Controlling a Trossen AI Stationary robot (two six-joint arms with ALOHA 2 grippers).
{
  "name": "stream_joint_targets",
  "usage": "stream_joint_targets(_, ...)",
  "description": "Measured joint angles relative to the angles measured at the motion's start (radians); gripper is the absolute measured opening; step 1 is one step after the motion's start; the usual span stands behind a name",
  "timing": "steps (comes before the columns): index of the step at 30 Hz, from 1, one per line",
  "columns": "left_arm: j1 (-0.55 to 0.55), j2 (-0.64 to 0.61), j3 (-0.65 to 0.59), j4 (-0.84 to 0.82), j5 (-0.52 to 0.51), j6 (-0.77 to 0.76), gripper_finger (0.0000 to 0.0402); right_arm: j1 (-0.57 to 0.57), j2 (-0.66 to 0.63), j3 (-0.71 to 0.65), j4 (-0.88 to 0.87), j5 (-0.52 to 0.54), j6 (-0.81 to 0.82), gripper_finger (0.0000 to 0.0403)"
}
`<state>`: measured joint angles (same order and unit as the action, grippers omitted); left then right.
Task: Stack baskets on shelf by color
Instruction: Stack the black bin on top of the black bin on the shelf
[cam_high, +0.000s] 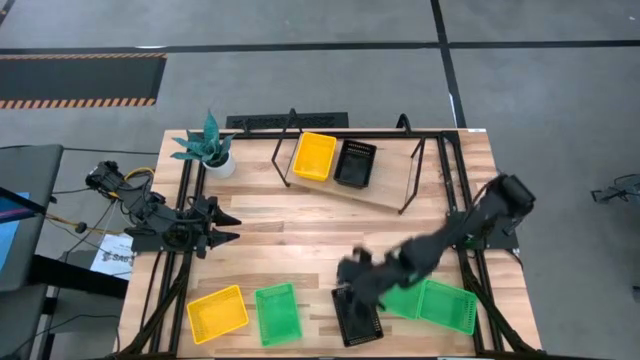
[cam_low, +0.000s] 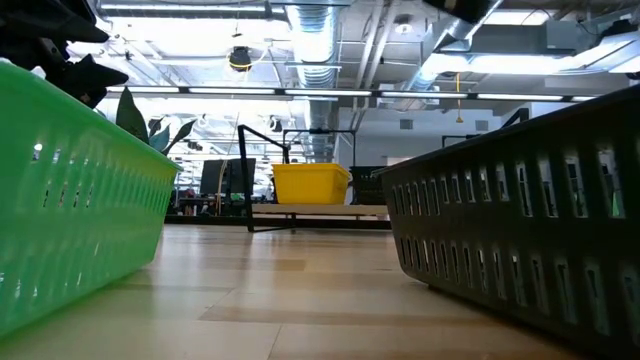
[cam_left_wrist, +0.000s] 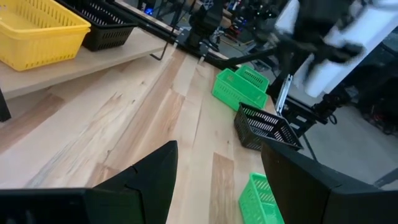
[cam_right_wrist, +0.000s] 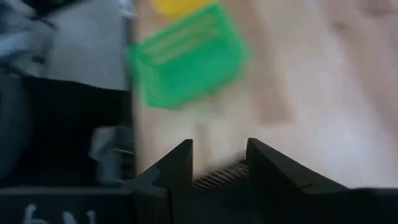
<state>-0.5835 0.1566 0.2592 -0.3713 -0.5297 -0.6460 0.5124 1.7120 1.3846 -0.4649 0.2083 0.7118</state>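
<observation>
On the shelf (cam_high: 390, 192) at the table's far side a yellow basket (cam_high: 314, 157) and a black basket (cam_high: 355, 163) sit side by side. Along the near edge lie a yellow basket (cam_high: 217, 313), a green basket (cam_high: 278, 314), a black basket (cam_high: 356, 319) and two overlapping green baskets (cam_high: 437, 304). My right gripper (cam_high: 350, 275) hangs open above the near black basket (cam_right_wrist: 217, 177), blurred, with nothing between its fingers. My left gripper (cam_high: 226, 228) waits open at the table's left side, clear of every basket.
A potted plant (cam_high: 208, 148) stands at the far left corner beside the shelf. The middle of the wooden table (cam_high: 300, 235) between shelf and near baskets is bare. Cables and a paper lie off the table's left edge (cam_high: 110, 250).
</observation>
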Motion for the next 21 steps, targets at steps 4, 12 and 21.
stream_joint_targets(4,0.000,0.000,0.000,-0.001,-0.003,-0.003,0.0221,0.076,0.114,0.066,0.044,0.079,-0.006,0.0173)
stream_joint_targets(12,0.000,0.000,0.000,-0.006,-0.013,-0.004,0.0221,0.133,0.318,0.261,-0.134,0.024,-0.009,0.0179)
stream_joint_targets(21,0.000,0.000,0.000,-0.005,-0.061,-0.005,0.0221,0.274,0.356,0.340,-0.296,0.008,0.239,0.0177)
